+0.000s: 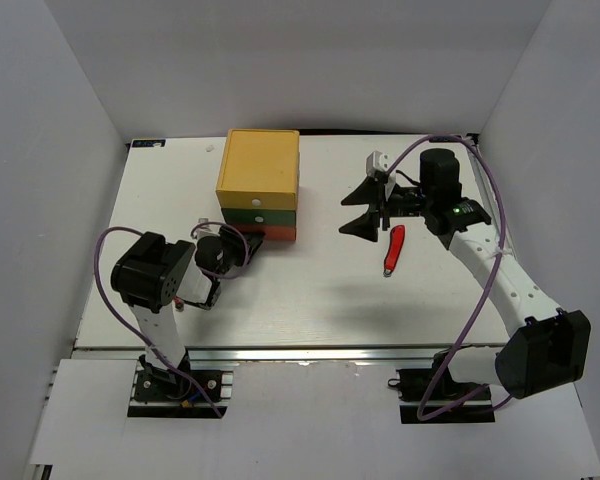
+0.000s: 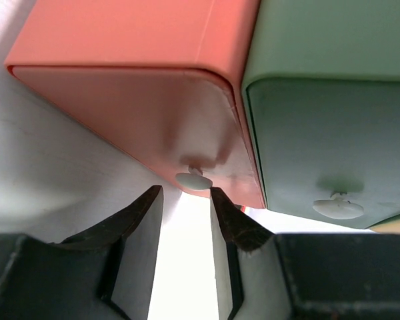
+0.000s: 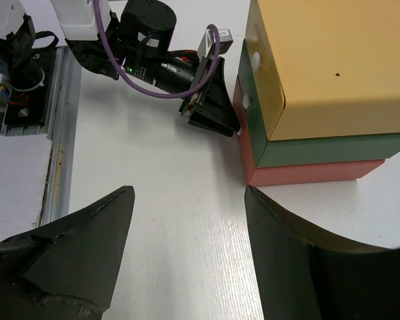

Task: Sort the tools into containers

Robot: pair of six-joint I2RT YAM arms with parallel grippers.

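Your left gripper (image 2: 185, 195) is sitting right up front, jaws partway apart and clamping nothing, straddling the white knob (image 2: 193, 180) of the red bottom drawer (image 2: 120, 100), which is looking shut beside the green drawer (image 2: 320, 127). Only the very tips are reaching that small knob, so I'm thinking a squeeze could be slipping off, or a pull could be dragging the whole light box (image 1: 259, 165) across the table (image 1: 310, 300) instead of opening it. Your right gripper (image 3: 188, 193) is hanging wide open and empty, with one red-handled tool (image 1: 393, 250) lying on the table near it, outside any drawer.
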